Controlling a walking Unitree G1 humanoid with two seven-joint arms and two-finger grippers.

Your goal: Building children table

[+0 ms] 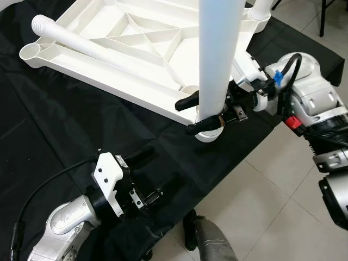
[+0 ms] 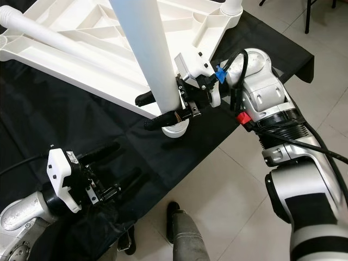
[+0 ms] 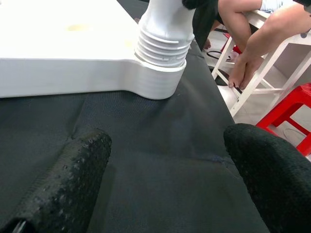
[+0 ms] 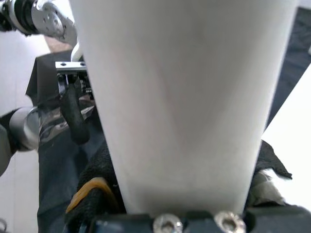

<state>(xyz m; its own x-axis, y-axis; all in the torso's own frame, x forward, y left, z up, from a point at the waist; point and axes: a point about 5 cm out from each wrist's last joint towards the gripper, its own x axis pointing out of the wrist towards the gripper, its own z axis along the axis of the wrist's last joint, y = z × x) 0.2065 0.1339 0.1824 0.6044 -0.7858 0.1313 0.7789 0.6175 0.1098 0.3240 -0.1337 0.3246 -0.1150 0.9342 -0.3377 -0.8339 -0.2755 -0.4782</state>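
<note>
While the black cloth (image 1: pixel 65 136) is covering a table as a work surface, the white tabletop (image 1: pixel 130 41) is lying upside down on it, ribbed underside facing up. Because the tabletop is the piece being built, it is not acting as a counter here.

Standing upright at the near corner, one white leg (image 1: pixel 217 54) is seated in its round corner socket (image 1: pixel 208 133); the left wrist view is showing the threaded end of this leg entering the socket collar. A second leg (image 1: pixel 261 8) is standing at the far right corner. A third, loose leg (image 1: pixel 81 43) is lying across the underside near the far left corner socket (image 1: pixel 32 53), which is standing empty.

At the near corner, the right claw (image 1: pixel 205 115) is clenching the standing leg just above the socket, one finger on each side. Near the cloth's front edge, the left claw (image 2: pixel 117 163) is hovering low with its fingers spread apart and gripping nothing.

Judged from this layout, the build is roughly halfway: two legs are up, the near one probably needing final tightening, and the loose leg is waiting for fitting. The fourth corner cannot be assessed. A person's legs (image 3: pixel 252 34) are showing beyond the cloth.
</note>
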